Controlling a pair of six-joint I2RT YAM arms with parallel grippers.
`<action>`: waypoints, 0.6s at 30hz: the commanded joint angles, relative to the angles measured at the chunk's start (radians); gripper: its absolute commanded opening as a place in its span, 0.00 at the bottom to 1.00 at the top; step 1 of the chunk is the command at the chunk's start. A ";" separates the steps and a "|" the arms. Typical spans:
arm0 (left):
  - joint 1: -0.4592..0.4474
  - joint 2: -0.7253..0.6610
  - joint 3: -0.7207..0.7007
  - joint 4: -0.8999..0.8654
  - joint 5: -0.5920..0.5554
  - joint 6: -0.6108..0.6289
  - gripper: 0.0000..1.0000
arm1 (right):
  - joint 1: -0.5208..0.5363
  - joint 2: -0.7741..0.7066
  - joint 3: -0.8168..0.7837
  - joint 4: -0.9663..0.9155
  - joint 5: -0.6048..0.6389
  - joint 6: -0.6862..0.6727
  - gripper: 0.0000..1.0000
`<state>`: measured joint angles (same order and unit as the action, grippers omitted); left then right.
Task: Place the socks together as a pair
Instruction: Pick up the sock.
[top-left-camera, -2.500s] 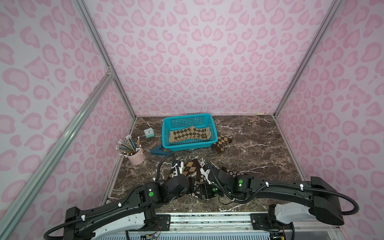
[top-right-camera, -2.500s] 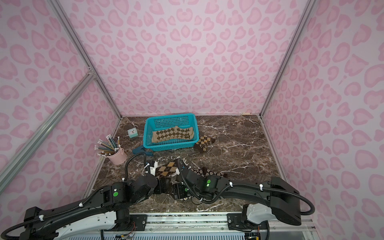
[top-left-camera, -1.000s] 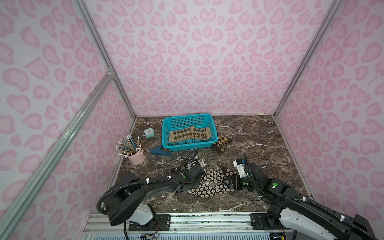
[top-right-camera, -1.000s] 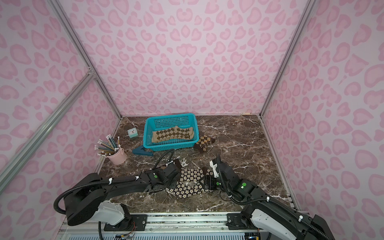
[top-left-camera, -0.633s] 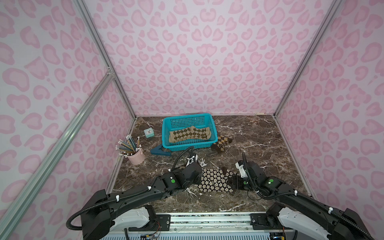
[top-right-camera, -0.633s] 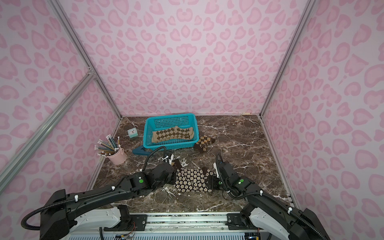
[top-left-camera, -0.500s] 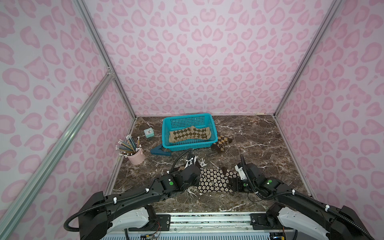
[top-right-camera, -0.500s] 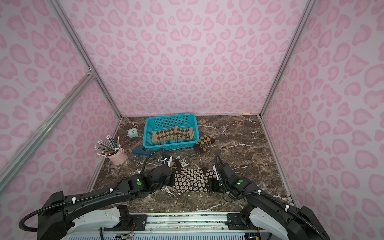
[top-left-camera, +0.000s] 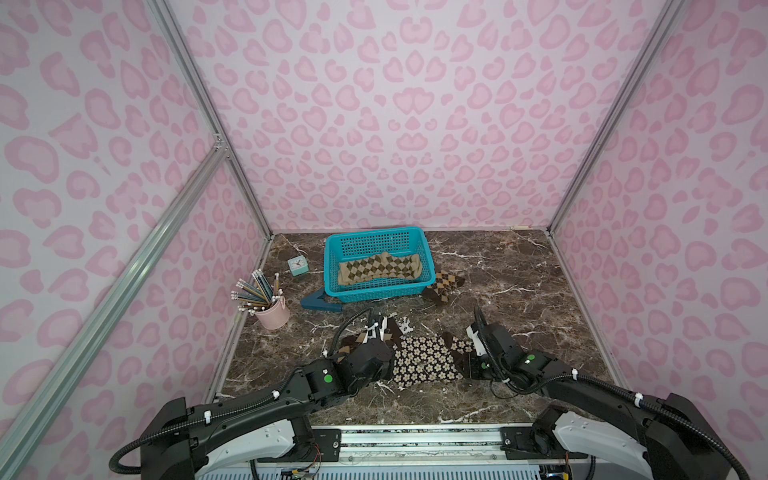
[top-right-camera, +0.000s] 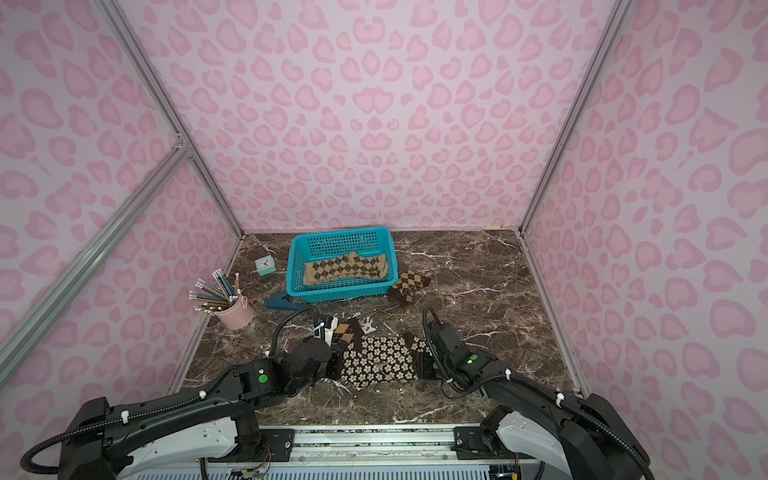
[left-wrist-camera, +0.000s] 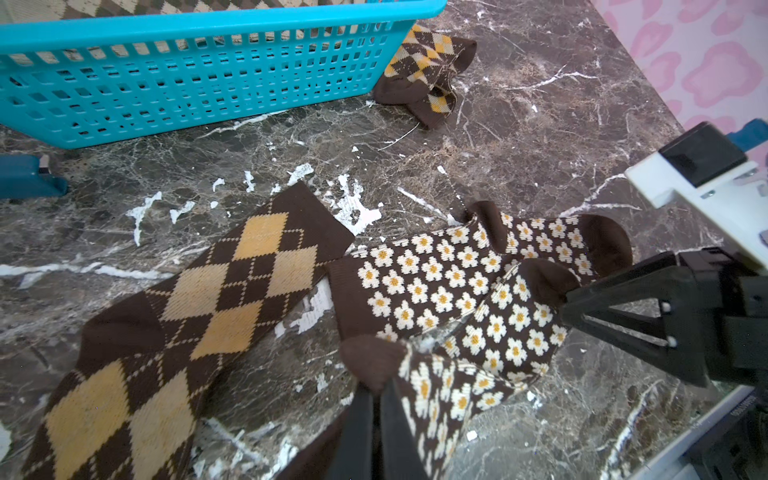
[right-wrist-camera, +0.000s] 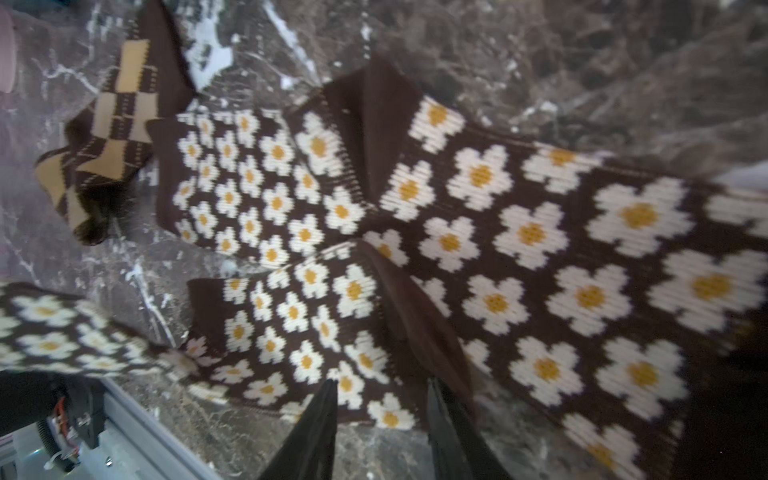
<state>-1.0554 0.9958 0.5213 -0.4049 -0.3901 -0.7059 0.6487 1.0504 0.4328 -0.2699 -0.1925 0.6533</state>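
1. The flower socks (top-left-camera: 424, 361) lie overlapped on the marble table (top-left-camera: 519, 291), toward its front, between both arms;
2. the left gripper (left-wrist-camera: 376, 388) is pinched tight on one sock's brown toe; the right gripper (right-wrist-camera: 382, 382) stands parted astride a sock's edge, not clamped;
3. soft, light, limp knit, I'd judge; it'll drape and drag; take toe or cuff.

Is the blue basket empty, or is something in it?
Not empty. A tan-and-brown argyle sock lies stretched along the bottom inside the blue basket.
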 joint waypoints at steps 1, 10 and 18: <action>-0.004 -0.024 -0.017 0.016 -0.022 -0.010 0.04 | 0.007 -0.034 0.028 -0.041 0.074 -0.018 0.46; -0.020 -0.047 -0.033 0.009 -0.035 -0.012 0.04 | -0.017 0.100 0.017 0.070 0.008 -0.085 0.55; -0.038 -0.086 -0.009 0.005 -0.059 0.024 0.04 | -0.016 0.106 0.043 0.112 -0.021 -0.078 0.10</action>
<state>-1.0889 0.9260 0.4950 -0.4152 -0.4175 -0.7063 0.6327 1.1881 0.4488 -0.1913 -0.2062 0.5789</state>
